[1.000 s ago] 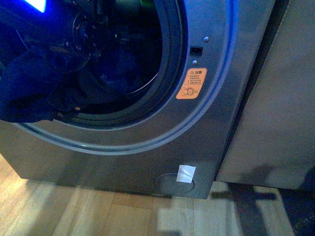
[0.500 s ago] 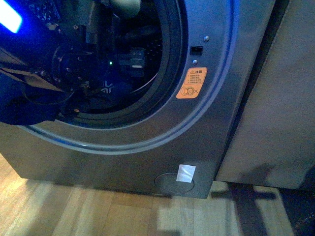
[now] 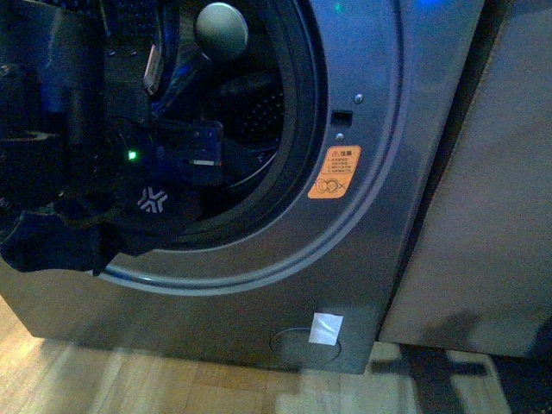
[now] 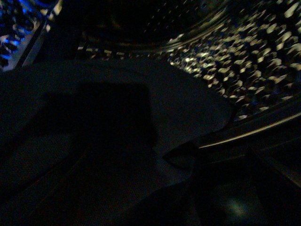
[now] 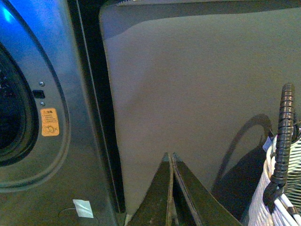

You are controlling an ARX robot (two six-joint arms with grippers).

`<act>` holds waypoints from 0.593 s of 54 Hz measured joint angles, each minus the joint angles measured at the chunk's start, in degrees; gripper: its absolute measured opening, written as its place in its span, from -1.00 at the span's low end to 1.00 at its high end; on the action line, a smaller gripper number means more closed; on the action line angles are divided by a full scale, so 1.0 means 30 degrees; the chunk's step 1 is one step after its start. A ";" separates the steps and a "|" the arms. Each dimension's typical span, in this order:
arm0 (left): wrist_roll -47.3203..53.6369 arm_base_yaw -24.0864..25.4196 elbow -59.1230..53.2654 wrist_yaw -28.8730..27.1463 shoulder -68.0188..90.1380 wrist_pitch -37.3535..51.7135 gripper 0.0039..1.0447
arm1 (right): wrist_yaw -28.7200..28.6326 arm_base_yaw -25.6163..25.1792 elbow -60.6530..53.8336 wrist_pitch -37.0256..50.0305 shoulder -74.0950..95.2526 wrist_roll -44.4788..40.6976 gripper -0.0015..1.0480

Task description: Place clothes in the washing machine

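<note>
The clothes [image 3: 60,237] are being put into the washing machine [image 3: 371,224], and the job is only half done. The left arm [image 3: 95,138] is seen reaching in through the round hole, and the dark blue cloth is bunched around it. Some of the cloth is laid inside, next to the shiny drum [image 4: 254,52] with its many little holes. But a big lump is hung over the bottom edge of the hole, outside the machine. The small white snowflake [image 3: 153,200] is seen right at that edge.

The left claw is hidden in the dark cloth, so it cannot be told if it is open or closed. The right claw [image 5: 170,162] is found well apart from the hole, in front of a plain grey panel [image 5: 197,84] and near a white basket [image 5: 287,197]. Its two fingers are pressed together and nothing is held in them.

Next, the hanging lump needs to be lifted over the edge and pushed deep into the drum. The cloth is soft and floppy, so it could slide out if it is let go too near the edge. Nothing should be left lying on the rubber ring [image 3: 304,121].
</note>
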 joint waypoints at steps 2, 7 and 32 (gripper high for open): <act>0.0430 -0.0131 -0.0838 0.0597 -0.0452 0.1515 0.88 | 0.0000 0.0000 0.0000 0.0000 0.0000 0.0000 -0.95; 0.2295 -0.0597 -0.1727 0.2324 -0.0481 0.5814 0.88 | 0.0000 0.0000 0.0000 0.0000 0.0000 0.0000 -0.95; 0.4699 -0.0896 0.4262 0.2565 0.4728 0.6878 0.88 | 0.0000 0.0000 0.0000 0.0000 0.0000 0.0000 -0.95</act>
